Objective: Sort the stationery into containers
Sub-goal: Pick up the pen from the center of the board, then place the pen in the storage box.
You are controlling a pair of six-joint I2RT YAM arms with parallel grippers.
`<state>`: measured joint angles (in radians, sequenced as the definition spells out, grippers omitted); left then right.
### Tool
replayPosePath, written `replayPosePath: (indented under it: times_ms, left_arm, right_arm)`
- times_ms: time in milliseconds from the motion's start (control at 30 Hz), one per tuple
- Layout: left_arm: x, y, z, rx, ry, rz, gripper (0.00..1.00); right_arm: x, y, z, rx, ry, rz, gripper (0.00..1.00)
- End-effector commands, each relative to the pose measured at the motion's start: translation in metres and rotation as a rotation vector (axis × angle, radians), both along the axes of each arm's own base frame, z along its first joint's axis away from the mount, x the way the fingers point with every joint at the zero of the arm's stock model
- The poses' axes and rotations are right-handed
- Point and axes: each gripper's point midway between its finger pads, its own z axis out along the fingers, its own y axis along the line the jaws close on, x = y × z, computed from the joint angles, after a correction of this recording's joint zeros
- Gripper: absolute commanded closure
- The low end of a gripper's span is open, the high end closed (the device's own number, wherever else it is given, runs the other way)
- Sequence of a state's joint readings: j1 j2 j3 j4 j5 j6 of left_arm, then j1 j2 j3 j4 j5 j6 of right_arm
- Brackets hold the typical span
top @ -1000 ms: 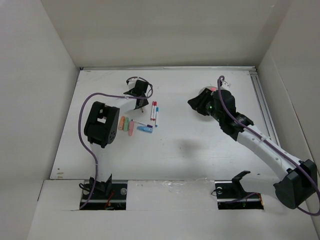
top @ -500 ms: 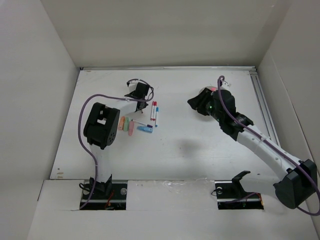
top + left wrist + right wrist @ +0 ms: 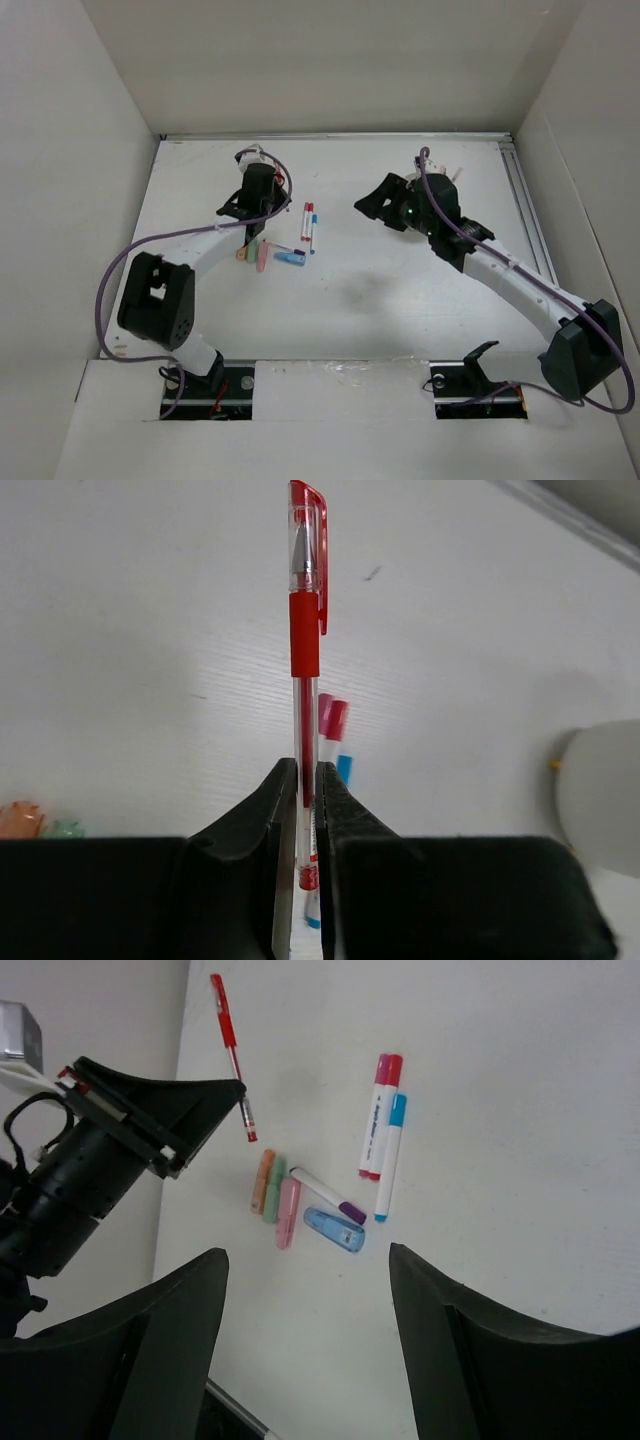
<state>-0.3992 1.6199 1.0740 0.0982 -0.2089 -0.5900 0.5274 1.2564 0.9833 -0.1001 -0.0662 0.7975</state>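
Left jaws pinched on red pen [image 3: 304, 630] (white tub [image 3: 600, 790] cut off)

White arm links [image 3: 515, 285], black joints [image 3: 158, 300], purple cables [image 3: 104, 290]

The pen [image 3: 305, 630] has a clear, glossy plastic barrel with a red rubbery-looking sleeve. The left tool [image 3: 303, 780] looks like matt black plastic, its inner faces smooth. The counter [image 3: 130, 660] is matt white with a fine grain. The markers [image 3: 382, 1125] are smooth white plastic.
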Motion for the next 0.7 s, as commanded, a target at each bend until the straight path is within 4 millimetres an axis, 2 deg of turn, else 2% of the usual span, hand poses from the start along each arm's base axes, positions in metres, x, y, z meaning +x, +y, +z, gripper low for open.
replayPosePath:
  times_ms: [0, 33, 100, 167, 200, 367, 400, 500, 633, 667]
  left_arm:
    - [-0.013, -0.025, 0.038, -0.122, -0.132, -0.142, 1.00]
    - [-0.019, -0.030, 0.038, -0.147, -0.144, -0.180, 1.00]
    - [-0.036, -0.051, 0.037, -0.213, -0.168, -0.301, 1.00]
    - [-0.046, -0.066, 0.039, -0.264, -0.183, -0.401, 1.00]
    - [-0.055, -0.072, 0.036, -0.273, -0.180, -0.430, 1.00]
    - [-0.088, -0.108, 0.049, -0.248, -0.254, -0.588, 1.00]
    - [-0.091, -0.112, 0.057, -0.256, -0.277, -0.601, 1.00]
    - [-0.103, -0.115, 0.061, -0.264, -0.300, -0.640, 1.00]
    - [-0.109, -0.111, 0.068, -0.269, -0.321, -0.641, 1.00]
    - [-0.113, -0.111, 0.070, -0.274, -0.324, -0.651, 1.00]
  right_arm:
    - [0.002, 0.028, 0.041, 0.086, -0.094, 0.107, 0.29]
    - [0.002, 0.036, 0.036, 0.082, -0.079, 0.128, 0.27]
    - [0.001, 0.049, 0.043, 0.091, -0.093, 0.154, 0.26]
    - [0.006, 0.057, 0.036, 0.080, -0.078, 0.157, 0.22]
    - [0.007, 0.063, 0.037, 0.084, -0.084, 0.167, 0.20]
    - [0.021, 0.080, 0.017, 0.070, -0.037, 0.173, 0.18]
    - [0.023, 0.081, 0.013, 0.069, -0.034, 0.173, 0.18]
    - [0.029, 0.085, 0.014, 0.062, -0.040, 0.155, 0.18]
    - [0.042, 0.072, 0.007, 0.034, -0.045, 0.055, 0.19]
    - [0.044, 0.067, 0.013, 0.032, -0.061, 0.024, 0.19]
